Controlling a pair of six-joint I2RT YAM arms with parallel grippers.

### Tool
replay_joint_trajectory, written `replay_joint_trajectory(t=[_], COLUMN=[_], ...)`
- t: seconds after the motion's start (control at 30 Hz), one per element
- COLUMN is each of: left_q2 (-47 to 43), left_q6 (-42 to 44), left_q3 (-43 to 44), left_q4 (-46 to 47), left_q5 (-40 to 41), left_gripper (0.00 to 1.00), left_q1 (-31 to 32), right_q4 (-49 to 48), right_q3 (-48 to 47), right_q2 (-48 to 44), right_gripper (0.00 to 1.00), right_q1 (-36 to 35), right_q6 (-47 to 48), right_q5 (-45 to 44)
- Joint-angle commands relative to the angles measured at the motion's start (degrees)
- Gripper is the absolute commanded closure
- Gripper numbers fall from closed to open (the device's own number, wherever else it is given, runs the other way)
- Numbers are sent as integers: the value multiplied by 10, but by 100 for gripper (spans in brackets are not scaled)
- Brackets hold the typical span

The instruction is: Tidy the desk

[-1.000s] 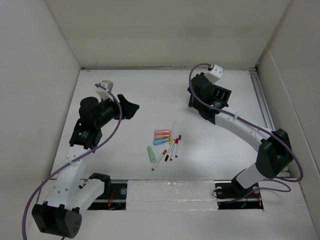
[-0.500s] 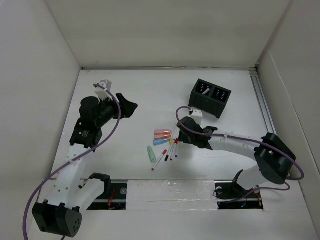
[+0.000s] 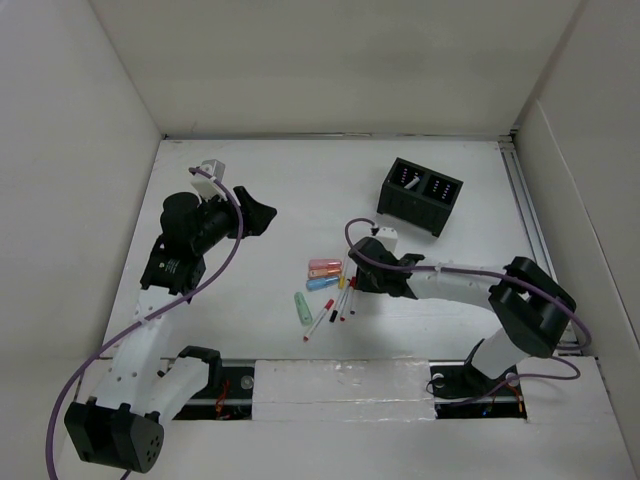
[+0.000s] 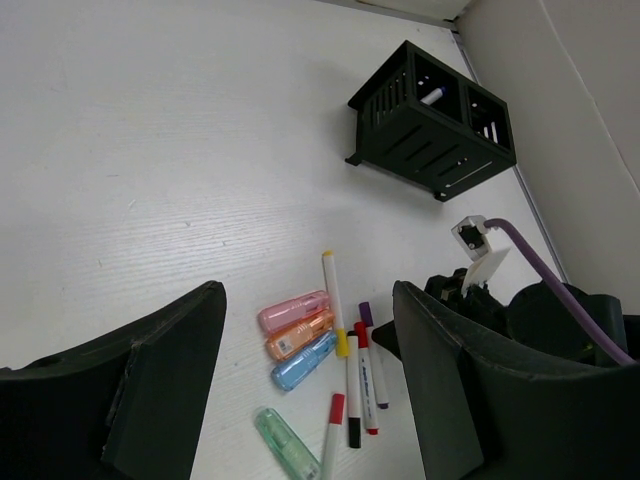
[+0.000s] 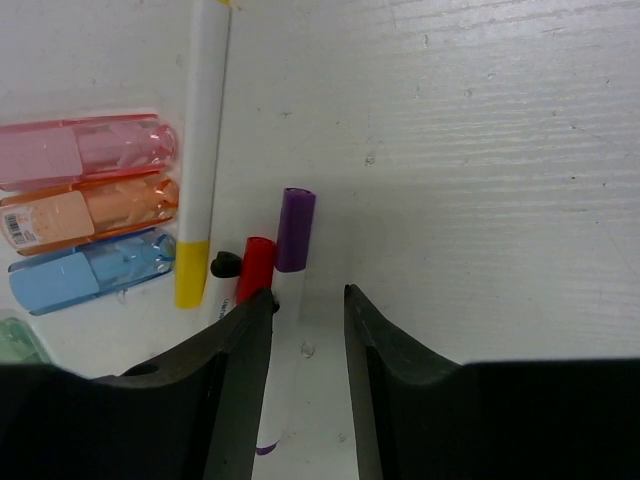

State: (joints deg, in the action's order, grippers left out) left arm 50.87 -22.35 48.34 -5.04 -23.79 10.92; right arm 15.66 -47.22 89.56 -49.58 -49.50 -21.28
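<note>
The desk [image 3: 300, 180] is a white tabletop. A cluster lies at its middle: pink [image 3: 324, 264], orange and blue highlighters, a green one [image 3: 301, 308] and several markers [image 3: 342, 298]. My right gripper [image 3: 358, 278] is low over the markers. In the right wrist view it [image 5: 307, 292] is open narrowly, and the purple-capped marker [image 5: 295, 230] lies between its fingers, close to the left one. The red-capped marker [image 5: 255, 262] lies just outside. My left gripper [image 3: 262, 212] is wide open and empty, above the desk to the left of the cluster [image 4: 310, 400].
A black two-compartment organizer box [image 3: 420, 196] stands at the back right with a marker inside [image 4: 432, 96]. White walls enclose the desk; a metal rail [image 3: 330, 385] runs along the front. The right arm's purple cable [image 4: 545, 270] loops above the markers.
My right arm has swung from the organizer box at the back down to the markers and lowered around the purple one. The left arm has not moved.
</note>
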Motion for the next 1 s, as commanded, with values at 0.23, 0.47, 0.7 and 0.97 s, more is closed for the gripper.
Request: replay_joint_trajectory(t=[0.23,0.47,0.7,0.97], left_q2=[-10,-10,-12,-12], left_q6=[2,3,4,5], left_q3=[8,10,7,7], left_q4=[22,23,24,28], left_q5=[-11,-15,-20,-27], left_gripper=[37,37,37,37], left_q1=[2,2,2,2], right_q4=[-13,3,22,26], right_q3=[-25,-45,-51,-30], right_q2=[-3,27,51,47], right_gripper=[65,64,67,73], right_q1=[-5,-5,-5,-5], right_q6=[-2,-3,-23,-46], right_q5=[-4,-19,-47,-54])
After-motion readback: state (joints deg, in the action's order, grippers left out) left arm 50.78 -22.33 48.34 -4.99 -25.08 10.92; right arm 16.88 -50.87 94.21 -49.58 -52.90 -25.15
